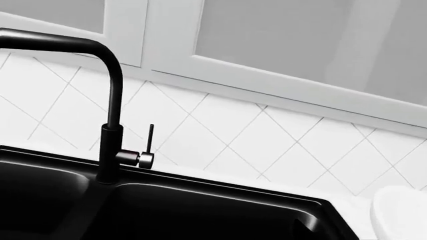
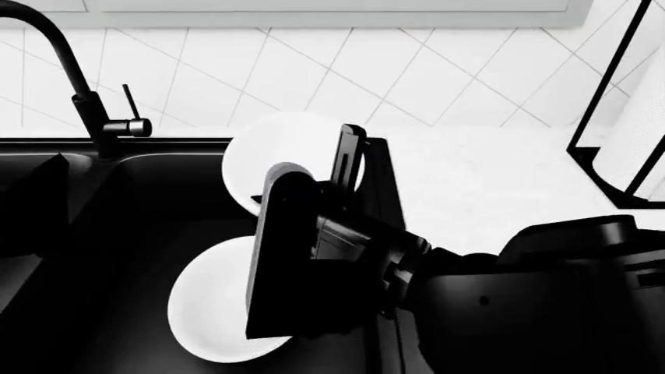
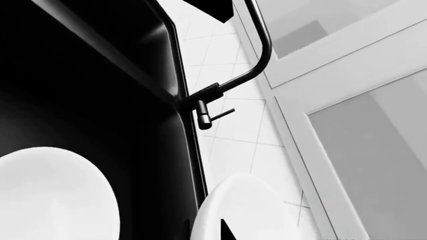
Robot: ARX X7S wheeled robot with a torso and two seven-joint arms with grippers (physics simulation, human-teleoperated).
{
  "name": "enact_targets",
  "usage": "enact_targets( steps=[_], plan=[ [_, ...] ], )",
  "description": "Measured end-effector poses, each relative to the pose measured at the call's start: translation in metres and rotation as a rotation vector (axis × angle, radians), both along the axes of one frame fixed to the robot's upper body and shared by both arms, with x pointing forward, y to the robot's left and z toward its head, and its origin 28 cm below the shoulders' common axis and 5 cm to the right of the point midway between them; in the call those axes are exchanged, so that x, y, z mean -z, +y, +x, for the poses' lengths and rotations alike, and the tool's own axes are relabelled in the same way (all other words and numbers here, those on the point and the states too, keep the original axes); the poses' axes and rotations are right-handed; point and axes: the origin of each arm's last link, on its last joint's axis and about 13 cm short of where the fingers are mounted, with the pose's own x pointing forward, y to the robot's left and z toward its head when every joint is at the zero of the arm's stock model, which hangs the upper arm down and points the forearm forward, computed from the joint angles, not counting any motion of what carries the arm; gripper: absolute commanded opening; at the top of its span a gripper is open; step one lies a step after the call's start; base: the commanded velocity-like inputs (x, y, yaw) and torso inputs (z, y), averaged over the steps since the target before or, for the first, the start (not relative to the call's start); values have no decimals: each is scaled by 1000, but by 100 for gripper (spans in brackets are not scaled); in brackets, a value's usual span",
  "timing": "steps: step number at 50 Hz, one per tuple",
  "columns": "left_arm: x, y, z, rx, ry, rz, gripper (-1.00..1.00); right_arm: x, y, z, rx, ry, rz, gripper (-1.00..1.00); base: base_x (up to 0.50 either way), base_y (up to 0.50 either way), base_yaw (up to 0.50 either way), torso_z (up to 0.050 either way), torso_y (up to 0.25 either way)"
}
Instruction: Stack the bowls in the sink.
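Below white diamond tiles (image 2: 311, 70), the sink (image 2: 146, 202) holds two bowls (image 2: 208, 304).

Matte black double-basin sink (image 2: 156, 202), glossy white round bowl (image 2: 213, 312) inside at 6 o'clock, second white bowl (image 2: 280, 148) at its back rim, 12 o'clock

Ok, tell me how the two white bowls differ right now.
The far bowl sits up by the back rim of the sink, with the right hand at it; the near bowl lies low in the basin, untouched. The far bowl is more hidden. Both are glossy white and round.
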Motion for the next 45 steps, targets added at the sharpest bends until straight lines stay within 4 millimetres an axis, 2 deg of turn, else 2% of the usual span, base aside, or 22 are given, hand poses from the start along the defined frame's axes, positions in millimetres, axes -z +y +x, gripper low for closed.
enact_targets(
  steps=[20,45],
  plan=[
    [2,1,0,-6,9,-6,100,-4,11,20,34,53,62,-100,0,0,0,1,1],
    [2,0,-1,-7,11,-8,100,-8,12,25,49,73,102,-100,0,0,0,0,0]
  ],
)
